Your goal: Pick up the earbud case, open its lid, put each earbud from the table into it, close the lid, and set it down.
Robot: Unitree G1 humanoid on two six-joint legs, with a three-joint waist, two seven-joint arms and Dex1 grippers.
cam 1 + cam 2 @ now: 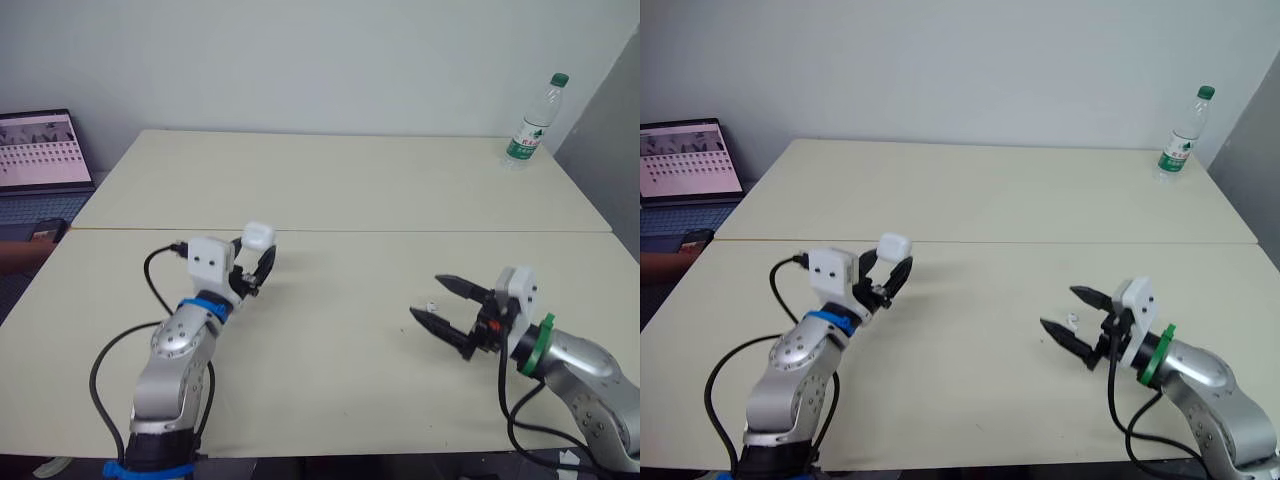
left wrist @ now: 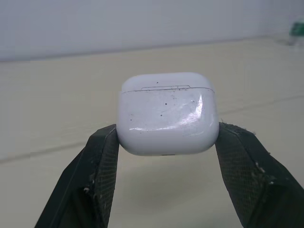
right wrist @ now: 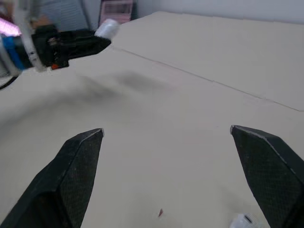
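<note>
Big cream table (image 1: 350, 190), two tops butted together, with the seam running across just behind my left gripper. An open laptop (image 1: 40, 150) sits off the far left corner with its screen lit. A clear plastic bottle (image 1: 533, 122) with a green cap and label stands upright at the far right corner, well apart from everything else.

My left gripper (image 1: 257, 252) is on the left side of the near tabletop, raised off the surface and clamped on the earbud case (image 2: 167, 114). One black finger (image 2: 102, 166) presses each side of the case's lower half. The case is white and glossy with a few dark specks. Its lid is shut, the seam line sits flat, and it is roughly upright. It is held in the air clear of the table, with its shadow on the surface beyond.

My right gripper (image 1: 425, 296) is raised over the right side of the near tabletop. Its fingers are spread wide, gripping nothing and pointing toward the left arm.

One small white earbud (image 1: 1072, 319) lies on the table well below those spread fingers. It is well apart from the case.
</note>
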